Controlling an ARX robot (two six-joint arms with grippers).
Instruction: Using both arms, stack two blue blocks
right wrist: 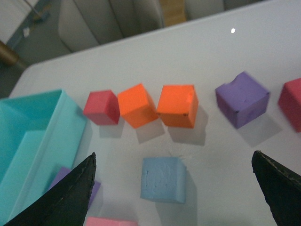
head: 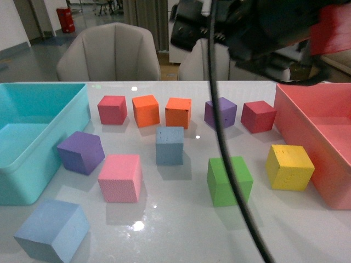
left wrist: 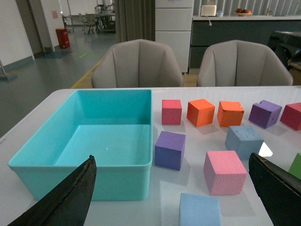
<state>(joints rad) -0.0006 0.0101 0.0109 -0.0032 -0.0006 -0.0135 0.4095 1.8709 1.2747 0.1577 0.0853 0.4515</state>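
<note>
Two blue blocks lay well apart on the bench; left end effector and right end effector both gaped wide, empty.
Obs: centre blue block seen in all views; near blue block, by the turquoise bin, was cut off in left wrist view. In front view a black cable crossed the green cube.

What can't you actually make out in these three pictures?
Front view: the arm is a dark blur, cut off by the top edge.
Front view: a black cable crosses the green block.
Left wrist view: the near blue block is cut by the bottom edge.
Right wrist view: a finger hides most of a purple block.
</note>
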